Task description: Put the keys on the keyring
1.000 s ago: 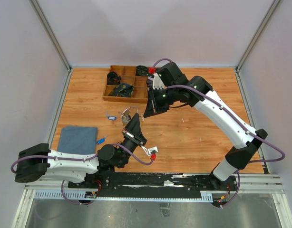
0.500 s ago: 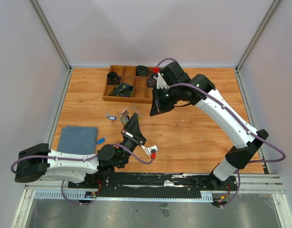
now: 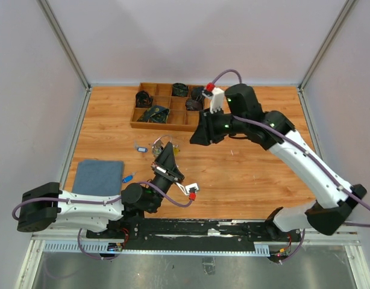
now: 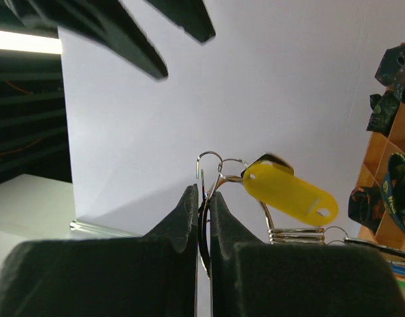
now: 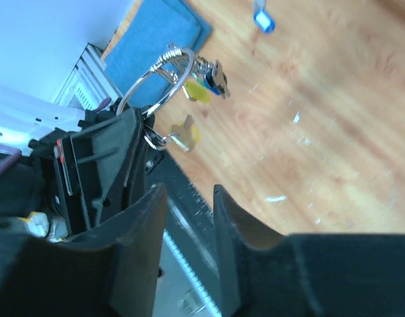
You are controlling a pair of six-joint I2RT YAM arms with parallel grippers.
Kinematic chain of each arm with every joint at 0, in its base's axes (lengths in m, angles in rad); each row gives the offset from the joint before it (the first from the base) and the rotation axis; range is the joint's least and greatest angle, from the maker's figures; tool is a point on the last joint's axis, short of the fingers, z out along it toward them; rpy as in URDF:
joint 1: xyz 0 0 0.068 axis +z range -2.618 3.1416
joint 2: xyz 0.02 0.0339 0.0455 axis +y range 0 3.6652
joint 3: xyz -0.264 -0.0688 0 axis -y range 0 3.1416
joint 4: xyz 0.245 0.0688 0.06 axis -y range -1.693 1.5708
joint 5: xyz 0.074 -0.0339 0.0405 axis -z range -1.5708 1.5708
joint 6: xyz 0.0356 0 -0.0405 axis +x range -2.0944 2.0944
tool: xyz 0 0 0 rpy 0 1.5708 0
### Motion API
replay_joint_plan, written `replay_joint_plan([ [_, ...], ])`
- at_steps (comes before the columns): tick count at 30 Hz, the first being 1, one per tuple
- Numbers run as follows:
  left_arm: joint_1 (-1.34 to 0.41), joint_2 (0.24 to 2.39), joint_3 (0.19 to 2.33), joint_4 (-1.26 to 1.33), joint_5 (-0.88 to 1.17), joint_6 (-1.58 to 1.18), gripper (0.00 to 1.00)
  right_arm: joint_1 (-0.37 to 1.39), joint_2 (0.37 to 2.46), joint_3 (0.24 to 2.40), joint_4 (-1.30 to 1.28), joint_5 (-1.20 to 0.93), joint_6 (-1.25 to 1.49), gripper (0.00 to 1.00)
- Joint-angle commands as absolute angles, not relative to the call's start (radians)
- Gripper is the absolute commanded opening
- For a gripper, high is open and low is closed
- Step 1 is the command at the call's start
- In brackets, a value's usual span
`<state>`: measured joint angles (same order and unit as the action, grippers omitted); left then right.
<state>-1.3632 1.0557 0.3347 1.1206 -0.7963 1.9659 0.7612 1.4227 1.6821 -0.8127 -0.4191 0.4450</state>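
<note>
Above the brown wooden table [image 3: 245, 180], near the folded blue cloth [image 3: 98, 176], the left gripper [image 4: 201, 195] clamps the thin round silver wire keyring [image 5: 168, 59] aloft. The right gripper [image 5: 189, 191] hangs close by, fingers apart and empty. Small yellow-headed keys [image 5: 201, 89] dangle below the ring, seemingly threaded on it.

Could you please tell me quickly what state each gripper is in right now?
Left gripper: jaws closed on the keyring.
Right gripper: jaws open, holding nothing.
</note>
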Motion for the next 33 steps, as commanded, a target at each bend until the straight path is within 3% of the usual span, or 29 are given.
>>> replay_joint_plan([
  [1,-1.376,1.016,0.391,1.148,-0.807,1.849,0.00,0.675,1.247,1.493,-0.460,-0.509,0.315,0.40],
  [5,-1.384,0.965,0.475,0.875,-0.820,1.590,0.01,0.594,1.134,1.331,-0.273,-0.578,0.288,0.53],
  [9,-1.384,0.896,0.607,0.522,-0.745,1.196,0.01,0.559,1.088,1.290,-0.264,-0.592,0.231,0.62],
  [13,-1.383,0.874,0.673,0.379,-0.684,0.953,0.01,0.557,1.056,1.261,-0.265,-0.577,0.192,0.69],
  [19,-1.311,0.880,0.782,0.159,-0.532,0.580,0.00,0.556,0.969,1.200,-0.260,-0.436,0.165,0.99],
  [23,-1.240,0.880,0.804,0.110,-0.422,0.460,0.01,0.556,0.908,1.141,-0.246,-0.356,0.163,0.98],
  [27,-1.215,0.872,0.816,0.100,-0.304,0.406,0.01,0.556,0.904,1.150,-0.257,-0.495,0.149,0.98],
  [33,-1.212,0.881,0.830,0.104,-0.262,0.388,0.00,0.556,0.963,1.221,-0.309,-0.682,0.223,0.71],
])
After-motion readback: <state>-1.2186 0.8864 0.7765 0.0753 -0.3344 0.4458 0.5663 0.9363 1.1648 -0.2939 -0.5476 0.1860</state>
